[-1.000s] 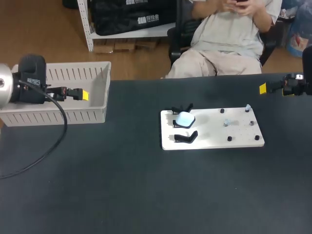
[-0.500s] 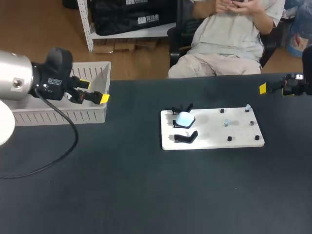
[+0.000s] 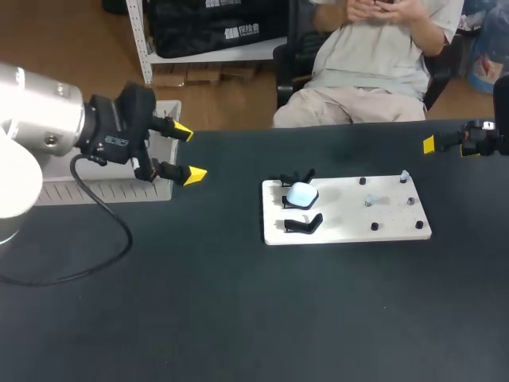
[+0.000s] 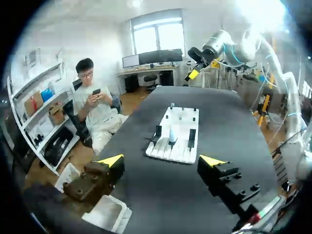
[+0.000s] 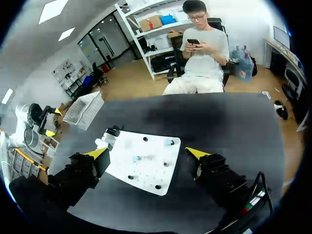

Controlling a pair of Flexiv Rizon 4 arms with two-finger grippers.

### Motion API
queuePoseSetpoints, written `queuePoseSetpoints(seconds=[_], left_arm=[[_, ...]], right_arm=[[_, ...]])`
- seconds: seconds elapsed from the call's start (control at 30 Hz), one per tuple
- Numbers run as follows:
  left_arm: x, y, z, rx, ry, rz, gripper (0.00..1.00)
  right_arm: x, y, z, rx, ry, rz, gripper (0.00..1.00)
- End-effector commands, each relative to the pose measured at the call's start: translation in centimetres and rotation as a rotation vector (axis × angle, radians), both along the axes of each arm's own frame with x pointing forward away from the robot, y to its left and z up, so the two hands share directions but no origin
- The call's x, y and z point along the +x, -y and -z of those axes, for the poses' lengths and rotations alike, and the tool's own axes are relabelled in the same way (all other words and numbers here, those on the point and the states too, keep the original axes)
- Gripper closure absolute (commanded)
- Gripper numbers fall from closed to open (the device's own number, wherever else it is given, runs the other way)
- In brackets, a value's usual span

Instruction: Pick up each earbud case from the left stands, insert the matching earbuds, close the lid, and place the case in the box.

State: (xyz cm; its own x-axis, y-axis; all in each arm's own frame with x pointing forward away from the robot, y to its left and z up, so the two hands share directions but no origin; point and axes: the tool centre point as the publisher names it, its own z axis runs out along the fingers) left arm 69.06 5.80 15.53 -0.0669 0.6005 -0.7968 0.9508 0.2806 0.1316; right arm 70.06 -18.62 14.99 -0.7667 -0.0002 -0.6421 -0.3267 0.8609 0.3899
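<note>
White board [image 3: 346,211] lies on the dark table [image 3: 238,318]. Head view: a pale blue earbud case [image 3: 301,193] sits on the middle stand [image 3: 287,202] at the board's left end. The left gripper [image 3: 188,153] hangs well left of the board, just beside the grey box [image 3: 56,192], fingers wide apart and empty. The right gripper [image 3: 433,145] hovers beyond the board's right end.

Left wrist view: the board and case lie ahead of the spread fingers.

Right wrist view: fingers are wide and empty, with the board ahead.
</note>
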Motion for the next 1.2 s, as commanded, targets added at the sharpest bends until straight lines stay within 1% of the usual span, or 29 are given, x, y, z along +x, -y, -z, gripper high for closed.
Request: queuePoseSetpoints(seconds=[0.03,0.1,0.23,0.43,0.6,0.8,0.83,0.87,1.0,1.1,1.17,1.2], left_arm=[[1.0,1.7,1.1,-0.009,-0.001,0.187,0.0],[0.7,2.7,1.6,0.002,0.001,0.225,0.0],[0.5,4.7,2.9,0.016,-0.024,0.28,0.0],[0.2,7.4,4.7,0.02,-0.063,0.328,0.0],[0.1,9.1,6.0,0.016,-0.095,0.336,0.0],[0.4,10.5,7.6,-0.004,-0.136,0.308,0.0],[0.5,10.7,7.8,-0.005,-0.137,0.308,0.02],[0.5,10.8,8.0,-0.008,-0.137,0.307,0.07],[0.8,11.4,8.8,-0.027,-0.133,0.301,0.1],[1.2,11.8,9.2,-0.044,-0.139,0.293,0.16],[1.4,12.0,9.5,-0.052,-0.144,0.288,0.24],[1.5,12.1,9.6,-0.054,-0.144,0.286,0.26]], right_arm=[[0.0,0.0,0.0,-0.001,0.0,0.001,0.0],[0.0,0.0,0.0,-0.001,0.0,0.001,0.0],[0.0,0.0,0.0,-0.001,0.0,0.001,0.0],[0.0,0.0,0.0,-0.001,0.0,0.001,0.0],[0.0,0.0,0.0,-0.001,0.0,0.001,0.0],[0.0,0.0,0.0,-0.001,0.0,0.001,0.0],[0.0,0.0,0.0,-0.001,0.0,0.001,0.0],[0.0,0.0,0.0,-0.001,0.0,0.001,0.0],[0.0,0.0,0.0,-0.001,0.0,0.001,0.0],[0.0,0.0,0.0,-0.001,0.0,0.001,0.0],[0.0,0.0,0.0,-0.001,0.0,0.001,0.0],[0.0,0.0,0.0,-0.001,0.0,0.001,0.0]])
